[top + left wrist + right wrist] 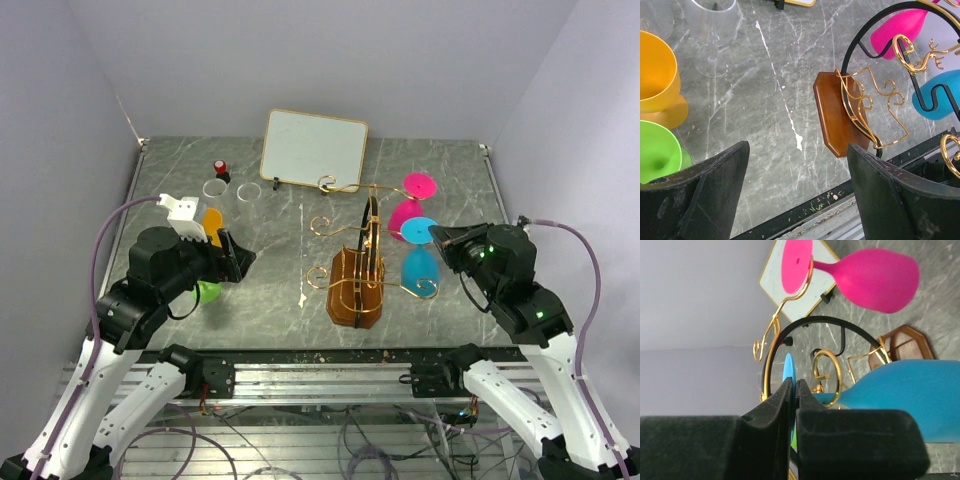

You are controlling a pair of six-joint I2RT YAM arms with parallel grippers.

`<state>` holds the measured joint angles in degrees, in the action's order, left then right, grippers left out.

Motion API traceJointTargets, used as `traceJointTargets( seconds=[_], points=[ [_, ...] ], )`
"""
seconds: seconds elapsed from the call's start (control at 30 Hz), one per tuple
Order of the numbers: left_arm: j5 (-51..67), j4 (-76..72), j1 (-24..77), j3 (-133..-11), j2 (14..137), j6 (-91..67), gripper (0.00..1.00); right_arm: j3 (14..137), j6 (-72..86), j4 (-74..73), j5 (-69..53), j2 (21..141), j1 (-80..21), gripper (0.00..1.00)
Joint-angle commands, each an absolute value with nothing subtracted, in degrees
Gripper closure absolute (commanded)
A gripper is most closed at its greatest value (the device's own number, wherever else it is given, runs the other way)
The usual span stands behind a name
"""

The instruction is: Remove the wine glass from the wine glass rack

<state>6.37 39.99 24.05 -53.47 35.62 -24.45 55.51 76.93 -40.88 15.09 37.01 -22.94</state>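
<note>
From above, the wine glass rack with a brown wooden base and gold wire scrolls (356,285) stands upright on the grey marbled table (280,240), in front of a white board in a gold frame (313,148). Two glasses hang upside down on its right-hand arms: a pink plastic wine glass (405,213) farther back and a blue plastic wine glass (420,265) nearer. The right gripper (437,238) is at the blue one's foot. The left gripper (236,262) hovers over the table well to the left of the rack.

The left wrist camera shows that gripper's two black fingers (715,185) spread wide with nothing between them — only bare table, with the rack's wooden base beyond. On the left stand an orange plastic glass (655,75), a green plastic glass (655,150) and two clear stemmed glasses (712,25).

In the right wrist view the black fingers are pressed together, pinching the thin, edge-on foot of the blue glass, and a blue sliver shows between the pads. The blue bowl lies just beside a gold scroll, still on its wire arm. The pink glass hangs higher, apart from the gripper.
</note>
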Motion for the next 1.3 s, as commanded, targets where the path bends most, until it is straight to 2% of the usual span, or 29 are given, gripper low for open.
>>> traceJointTargets(
  seconds=[0.0, 0.17, 0.4, 0.97, 1.07, 1.13, 1.27],
  points=[
    [7.62, 37.61, 23.38, -53.22, 35.51, -24.34, 0.11, 55.19, 74.68, -33.84, 9.77, 38.67, -22.95, 0.98],
    [7.31, 37.72, 23.38, -53.23, 35.56, -24.3, 0.11, 56.54, 74.55, -29.45, 8.55, 41.77, -22.93, 0.97],
    [7.06, 37.97, 23.38, -53.26, 35.55, -24.35, 0.11, 58.6, 81.7, -28.87, 14.38, 45.56, -22.93, 0.96],
    [6.95, 38.06, 23.38, -53.37, 35.81, -24.27, 0.11, 64.12, 99.25, -50.49, 45.98, 48.18, -22.91, 0.96],
    [6.89, 38.23, 23.38, -53.45, 35.79, -24.35, 0.11, 63.85, 93.36, -48.48, 51.24, 46.36, -22.93, 0.95],
    [6.81, 38.17, 23.38, -53.36, 35.62, -24.33, 0.11, 62.53, 81.63, -40.58, 51.59, 43.12, -22.92, 0.94],
    [6.82, 38.03, 23.38, -53.37, 35.74, -24.3, 0.11, 59.33, 55.94, -23.47, 43.44, 35.74, -23.0, 0.94]
  ],
)
